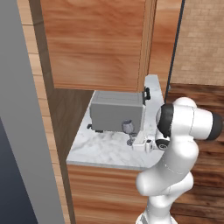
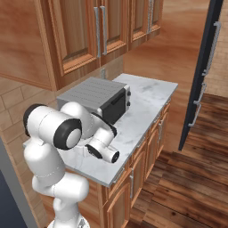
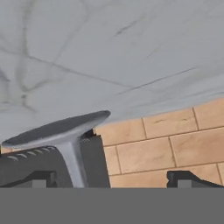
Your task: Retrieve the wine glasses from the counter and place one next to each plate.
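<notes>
**Open gripper level with the foot of one wine glass over the marble surface**

In the hand view the gripper (image 3: pixel 111 179) has its jaws spread wide apart and holds nothing. The view is rolled, so the veined marble fills the top and a tan brick wall (image 3: pixel 175 144) lies below it. Between the two finger tips, nearer the left one, show the round foot and thin stem of a wine glass (image 3: pixel 65 131), with a dark grey body just behind them. Whether a finger touches the stem cannot be told.

From the left base camera, the wine glass (image 1: pixel 127 128) is tilted, its foot tipped up off the surface (image 1: pixel 105 151), right in front of a grey boxy toaster oven (image 1: pixel 117 111) and near the surface's front right part. The white hand reaches in low from the right, close beside the glass. One glass can be counted; the arm hides this spot in the right base view.

The toaster oven (image 2: pixel 95 99) sits against the brick wall, crowding the space behind the glass. Wooden wall cabinets (image 2: pixel 84 35) hang above, brown base cabinets (image 2: pixel 142 160) stand below the marble, and a tall dark panel with handles (image 2: pixel 205 75) stands at the far end, over a wooden floor (image 2: pixel 191 191).
</notes>
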Tool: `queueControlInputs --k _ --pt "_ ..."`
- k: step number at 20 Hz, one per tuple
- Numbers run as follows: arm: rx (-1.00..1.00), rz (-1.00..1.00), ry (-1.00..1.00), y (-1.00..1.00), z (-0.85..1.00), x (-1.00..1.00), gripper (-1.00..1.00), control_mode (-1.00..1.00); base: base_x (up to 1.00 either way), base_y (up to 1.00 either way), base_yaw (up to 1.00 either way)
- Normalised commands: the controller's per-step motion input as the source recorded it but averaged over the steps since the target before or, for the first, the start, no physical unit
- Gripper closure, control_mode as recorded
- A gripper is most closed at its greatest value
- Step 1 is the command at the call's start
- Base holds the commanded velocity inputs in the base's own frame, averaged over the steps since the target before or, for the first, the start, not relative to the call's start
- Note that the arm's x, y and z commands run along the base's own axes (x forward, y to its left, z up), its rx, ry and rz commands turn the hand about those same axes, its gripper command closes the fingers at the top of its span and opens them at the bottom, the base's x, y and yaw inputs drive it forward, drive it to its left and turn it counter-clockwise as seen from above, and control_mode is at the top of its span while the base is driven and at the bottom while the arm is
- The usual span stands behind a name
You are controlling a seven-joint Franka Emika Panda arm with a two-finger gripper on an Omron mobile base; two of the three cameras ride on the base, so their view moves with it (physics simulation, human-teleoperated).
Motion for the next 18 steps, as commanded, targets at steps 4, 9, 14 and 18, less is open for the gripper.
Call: queueControlInputs --k 4,9,14,18 --pt "0.00 -0.02 0.13 -0.06 -0.05 0.23 -1.00 -1.00 0.00 0.00 0.00" --pt "0.00 -0.05 0.19 -0.01 -0.15 0.29 -1.00 -1.00 0.00 0.00 0.00" --pt "0.00 -0.07 0.17 0.00 -0.16 0.22 1.00 -1.00 0.00 0.00 0.00" --pt "0.01 -0.07 0.05 -0.02 0.00 0.01 1.00 -1.00 0.00 0.00 0.00"
